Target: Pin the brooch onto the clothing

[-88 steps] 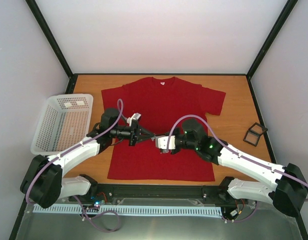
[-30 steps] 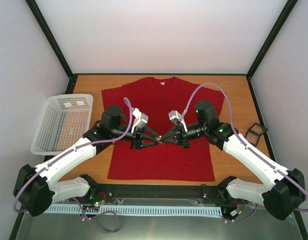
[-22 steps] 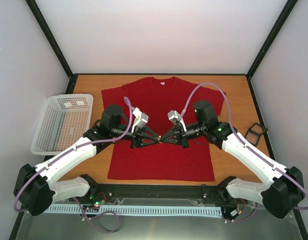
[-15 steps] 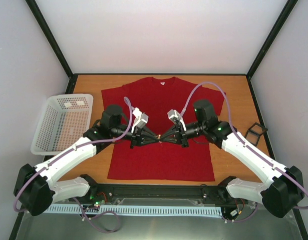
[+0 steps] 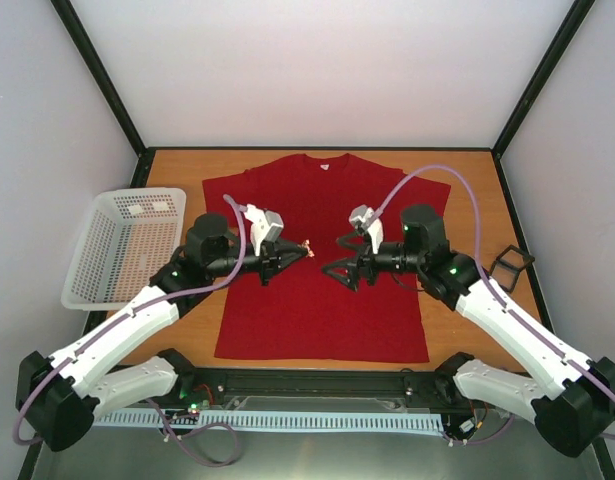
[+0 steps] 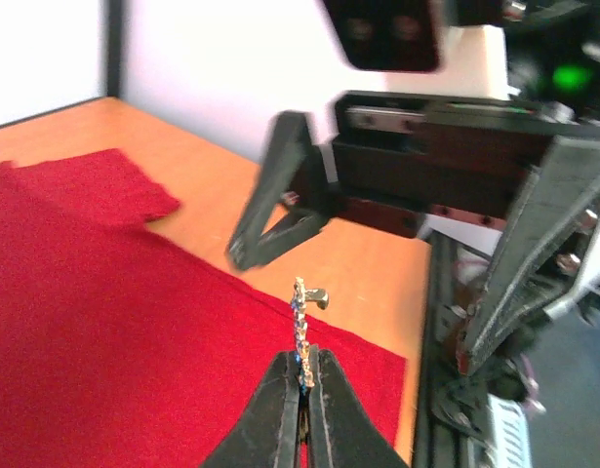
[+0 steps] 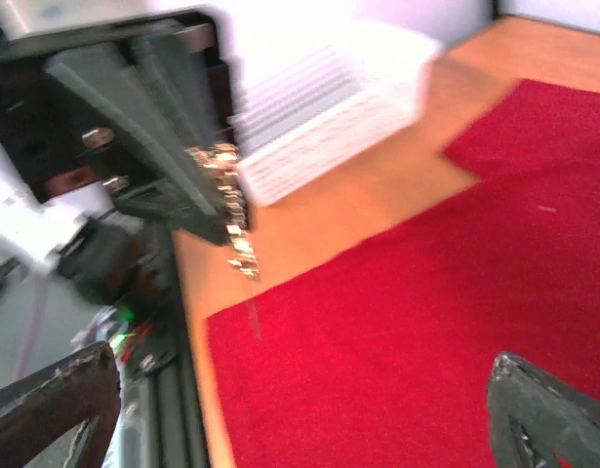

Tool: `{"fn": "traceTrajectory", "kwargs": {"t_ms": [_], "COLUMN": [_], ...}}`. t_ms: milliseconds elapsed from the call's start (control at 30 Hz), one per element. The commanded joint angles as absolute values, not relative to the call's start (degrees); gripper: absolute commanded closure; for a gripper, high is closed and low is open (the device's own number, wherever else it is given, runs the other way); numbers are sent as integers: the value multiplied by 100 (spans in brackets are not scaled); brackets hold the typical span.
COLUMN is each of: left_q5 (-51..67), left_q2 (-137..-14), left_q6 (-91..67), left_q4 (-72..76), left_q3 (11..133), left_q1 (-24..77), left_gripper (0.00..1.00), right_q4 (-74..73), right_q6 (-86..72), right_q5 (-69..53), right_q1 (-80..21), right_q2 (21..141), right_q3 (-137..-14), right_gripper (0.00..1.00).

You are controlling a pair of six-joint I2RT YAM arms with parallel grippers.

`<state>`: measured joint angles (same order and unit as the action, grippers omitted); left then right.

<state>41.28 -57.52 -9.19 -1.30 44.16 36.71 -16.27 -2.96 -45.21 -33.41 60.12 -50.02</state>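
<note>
The clothing, a red T-shirt [image 5: 322, 320], lies flat on the table, also seen in the left wrist view [image 6: 104, 292] and the right wrist view [image 7: 426, 292]. My left gripper [image 5: 295, 249] hovers above its middle, shut on the lower end of a small sparkly brooch [image 5: 304, 243]. In the left wrist view the brooch [image 6: 301, 322] stands upright out of the pinched tips [image 6: 301, 378], a metal clasp at its top. My right gripper [image 5: 339, 257] faces it a short way to the right, open and empty. In the right wrist view its fingers [image 7: 56, 400] stand wide apart and the brooch [image 7: 231, 224] shows blurred ahead.
A white mesh basket [image 5: 137, 195] sits at the left table edge, also seen as the basket [image 7: 329, 107] in the right wrist view. A small black square frame [image 5: 509, 268] lies at the right edge. Black enclosure posts rise at the back corners.
The two grippers met tip to tip over the shirt; my left one shut on the brooch, my right one opened and drew back right. The left lifted slightly up.
</note>
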Motion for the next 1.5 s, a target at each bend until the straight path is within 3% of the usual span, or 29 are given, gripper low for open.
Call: {"fn": "traceTrajectory", "kwargs": {"t_ms": [0, 200, 367, 667, 800, 933, 1133, 1467], "left_q5": [2520, 2694, 3157, 3352, 3358, 3190, 3180, 3167], "left_q2": [-5645, -6134, -6893, -8694, -9108, -9299, -9641, -10333], "left_q6": [-1905, -2722, -2975, -2703, -2635, -2565, -2671, -2535], "left_q4": [-41, 42, 534, 842, 912, 977, 1224, 1134], "left_q3": [4353, 4402, 4546, 5539, 5734, 5858, 6052, 6804], "left_q1": [3516, 2313, 1355, 697, 613, 606, 607, 589], "left_gripper": [99, 99, 99, 99, 99, 99, 99, 99], "right_q4": [-1680, -763, -455, -979, -1908, -2796, -3197, -3658], "right_q6": [-1088, -692, 95, 1053, 1082, 1016, 1027, 1011], "right_q5": [-2084, -657, -355, -532, -515, -505, -338, -520], "right_q1": [-3282, -3175, -3164, -3146, -3155, -3164, -3160, -3131], "right_q2": [5875, 7014, 8901, 11965, 13325, 14426, 15158, 15584], "right_q3": [-4962, -5038, -6111, -9013, -10805, -12406, -13529, -13739], "right_gripper": [0, 0, 2, 15, 25, 26, 26, 35]}}
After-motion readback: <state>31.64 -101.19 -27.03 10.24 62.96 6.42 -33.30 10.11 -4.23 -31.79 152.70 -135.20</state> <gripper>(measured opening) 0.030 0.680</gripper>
